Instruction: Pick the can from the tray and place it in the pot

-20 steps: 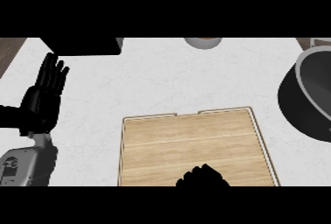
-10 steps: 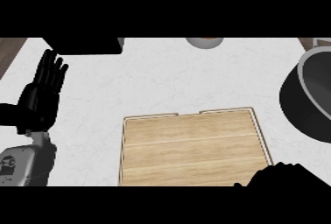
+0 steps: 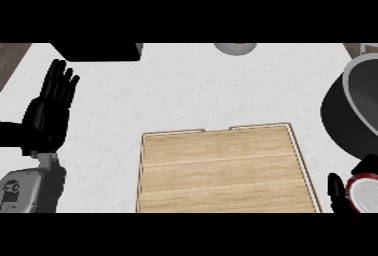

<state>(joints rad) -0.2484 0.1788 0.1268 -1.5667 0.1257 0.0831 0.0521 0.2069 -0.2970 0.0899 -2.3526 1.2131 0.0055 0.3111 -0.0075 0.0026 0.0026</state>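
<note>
Head view: right robot hand grasps the can at the surface's right edge, between tray and pot. Left robot hand rests released, left edge.

The can shows at the lower right corner of the view, cut off by the right edge. It has a red rim around a pale grey-white end that faces up toward the view, slightly tilted. Dark fingers of the right hand curl against its left side and another dark part shows just above it, so the can is off the tray and held, between the tray's right edge and the pot.

The tray is a light wooden rectangle with a thin raised pale rim, lying flat on the white counter.

The pot is dark grey, round and deep, at the right edge, only partly in view.
</note>
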